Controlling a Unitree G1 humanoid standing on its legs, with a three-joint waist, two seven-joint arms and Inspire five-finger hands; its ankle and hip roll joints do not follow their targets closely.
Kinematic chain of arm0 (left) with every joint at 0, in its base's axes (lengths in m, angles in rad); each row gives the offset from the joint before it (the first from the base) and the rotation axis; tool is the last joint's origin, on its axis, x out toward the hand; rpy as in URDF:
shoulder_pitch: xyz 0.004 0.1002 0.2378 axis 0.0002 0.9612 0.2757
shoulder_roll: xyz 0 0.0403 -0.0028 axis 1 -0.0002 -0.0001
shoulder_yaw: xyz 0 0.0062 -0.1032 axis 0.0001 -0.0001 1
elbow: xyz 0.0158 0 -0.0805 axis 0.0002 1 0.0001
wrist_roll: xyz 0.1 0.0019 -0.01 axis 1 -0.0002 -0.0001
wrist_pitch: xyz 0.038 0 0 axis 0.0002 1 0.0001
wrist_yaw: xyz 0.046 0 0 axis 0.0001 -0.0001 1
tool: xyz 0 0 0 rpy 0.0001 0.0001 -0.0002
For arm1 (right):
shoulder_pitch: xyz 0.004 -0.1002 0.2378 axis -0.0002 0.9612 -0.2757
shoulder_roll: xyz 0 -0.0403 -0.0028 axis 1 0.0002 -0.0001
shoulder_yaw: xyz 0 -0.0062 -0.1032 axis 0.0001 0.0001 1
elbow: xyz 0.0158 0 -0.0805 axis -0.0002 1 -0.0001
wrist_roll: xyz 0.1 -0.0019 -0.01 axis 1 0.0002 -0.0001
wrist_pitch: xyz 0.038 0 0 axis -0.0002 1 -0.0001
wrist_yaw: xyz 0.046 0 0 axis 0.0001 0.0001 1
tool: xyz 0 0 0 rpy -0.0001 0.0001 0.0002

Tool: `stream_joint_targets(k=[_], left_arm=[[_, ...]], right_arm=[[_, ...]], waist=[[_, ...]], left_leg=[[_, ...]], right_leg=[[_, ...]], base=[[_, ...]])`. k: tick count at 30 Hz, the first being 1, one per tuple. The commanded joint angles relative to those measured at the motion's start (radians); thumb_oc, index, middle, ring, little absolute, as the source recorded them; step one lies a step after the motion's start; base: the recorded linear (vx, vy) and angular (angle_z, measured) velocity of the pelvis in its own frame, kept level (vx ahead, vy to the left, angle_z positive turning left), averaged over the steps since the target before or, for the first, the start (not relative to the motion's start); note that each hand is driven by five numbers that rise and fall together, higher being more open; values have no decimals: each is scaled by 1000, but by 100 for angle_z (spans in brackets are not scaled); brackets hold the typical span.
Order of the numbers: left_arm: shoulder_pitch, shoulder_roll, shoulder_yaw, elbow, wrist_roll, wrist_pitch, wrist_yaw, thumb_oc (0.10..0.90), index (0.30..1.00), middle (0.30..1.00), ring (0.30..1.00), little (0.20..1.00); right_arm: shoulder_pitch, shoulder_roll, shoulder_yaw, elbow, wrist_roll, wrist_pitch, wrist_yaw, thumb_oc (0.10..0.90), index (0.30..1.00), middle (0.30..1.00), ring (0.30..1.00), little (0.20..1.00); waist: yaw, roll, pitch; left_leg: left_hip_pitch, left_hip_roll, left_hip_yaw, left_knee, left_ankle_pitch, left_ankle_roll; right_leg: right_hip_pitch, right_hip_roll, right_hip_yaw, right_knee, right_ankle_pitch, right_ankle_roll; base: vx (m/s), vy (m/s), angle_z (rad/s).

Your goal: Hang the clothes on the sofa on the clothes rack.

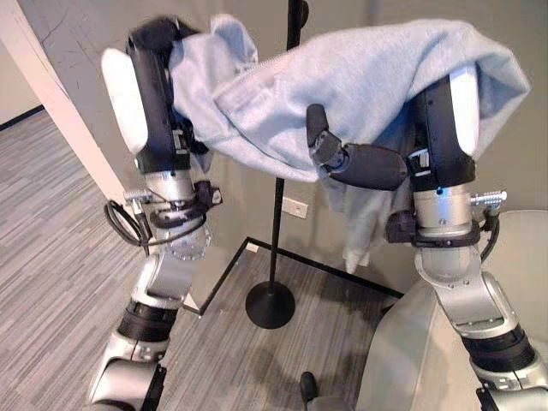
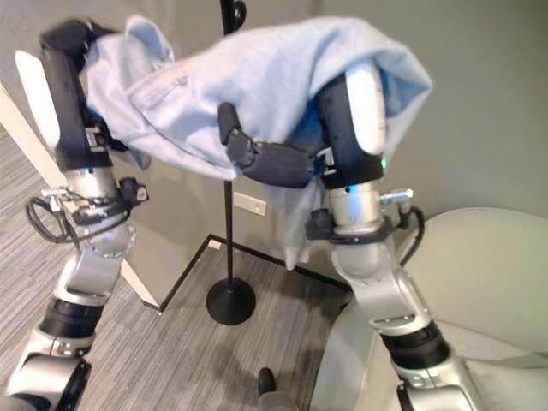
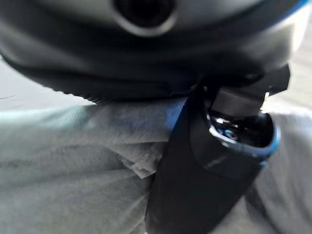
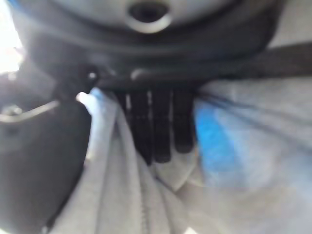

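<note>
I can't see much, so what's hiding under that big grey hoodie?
Under the grey hoodie are part of the right hand, and the rack pole behind. The pole's middle is covered.

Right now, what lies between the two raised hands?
The grey garment spans the gap, gripped by the left hand and draped over the right hand; the rack's pole stands behind it, per the left eye view.
</note>
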Motion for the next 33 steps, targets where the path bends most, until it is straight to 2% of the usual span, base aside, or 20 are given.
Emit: stream_joint_targets(k=[1, 8, 10, 11, 16, 17, 18, 23, 25, 29, 33], left_arm=[[-94, 79, -18, 37, 62, -7, 77, 400, 300, 300, 300, 300], [-251, 180, -61, 272, 54, 65, 89, 400, 300, 300, 300, 300], [-284, 245, -60, 393, -7, 71, 82, 400, 300, 300, 300, 300], [-286, 249, -58, 408, -31, 68, 78, 400, 300, 300, 300, 300], [-290, 237, -60, 439, -100, 55, 68, 400, 300, 300, 300, 300], [-294, 234, -71, 456, -113, 52, 62, 400, 300, 300, 300, 300], [-296, 227, -73, 464, -131, 49, 56, 400, 300, 300, 300, 300], [-288, 225, -71, 475, -144, 43, 49, 400, 300, 300, 300, 300], [-286, 225, -72, 481, -148, 42, 47, 400, 300, 300, 300, 300], [-278, 231, -93, 566, -174, 38, 27, 400, 300, 300, 300, 300], [-278, 245, -107, 618, -188, 36, 16, 400, 300, 300, 300, 300]], right_arm=[[-150, -15, -15, 21, -18, -58, -50, 400, 300, 300, 300, 300], [-330, -93, 66, 190, 16, -12, -71, 400, 300, 300, 300, 300], [-355, -139, 45, 255, 37, -8, -90, 400, 300, 300, 300, 300], [-348, -145, 37, 260, 69, -13, -92, 400, 300, 300, 300, 300], [-356, -179, 30, 283, 108, -19, -93, 400, 300, 300, 300, 300], [-368, -184, 26, 291, 131, -28, -94, 400, 300, 300, 300, 300], [-380, -184, 36, 295, 146, -32, -89, 400, 300, 300, 300, 300], [-389, -177, 51, 308, 174, -44, -76, 400, 300, 300, 300, 300], [-388, -174, 51, 311, 184, -49, -75, 400, 300, 300, 300, 300], [-367, -150, 73, 382, 320, -96, -44, 400, 300, 300, 300, 300], [-379, -164, 94, 434, 383, -110, -26, 400, 300, 300, 300, 300]], waist=[[9, -26, -167], [-2, -14, -174], [-23, -16, -173], [-23, -18, -182], [-30, -12, -201], [-37, -11, -209], [-41, -6, -221], [-43, 8, -232], [-43, 11, -233], [-48, 22, -228], [-49, 21, -224]], left_leg=[[40, -47, 2, 3, -140, 54], [45, -30, -2, 3, -140, 40], [35, 3, -2, 3, -140, 20], [35, 13, -1, 3, -142, 12], [30, 48, -15, 3, -137, -13], [30, 63, -17, 3, -131, -31], [30, 79, -17, 3, -112, -48], [34, 103, -19, 3, -58, -74], [35, 107, -19, 3, -53, -78], [37, 136, -20, 3, 3, -100], [34, 148, -23, 3, 32, -110]], right_leg=[[-105, -18, 67, 90, 10, 101], [-106, -7, 58, 109, -28, 88], [-108, 65, 93, 110, -89, 60], [-96, 78, 92, 103, -100, 48], [-75, 90, 58, 87, -115, 34], [-63, 92, 45, 72, -118, 27], [-46, 95, 33, 49, -117, 21], [-15, 108, 24, 10, -115, 10], [-12, 110, 22, 6, -117, 8], [-5, 125, 16, 11, -138, -6], [-11, 130, 11, 19, -146, -11]], base=[[71, 13, 3], [65, -11, 0], [229, -138, 2], [217, -124, 0], [162, -103, 8], [222, -155, 46], [219, -154, 43], [117, -84, 20], [103, -65, 1], [132, -80, -1], [66, -55, 3]])
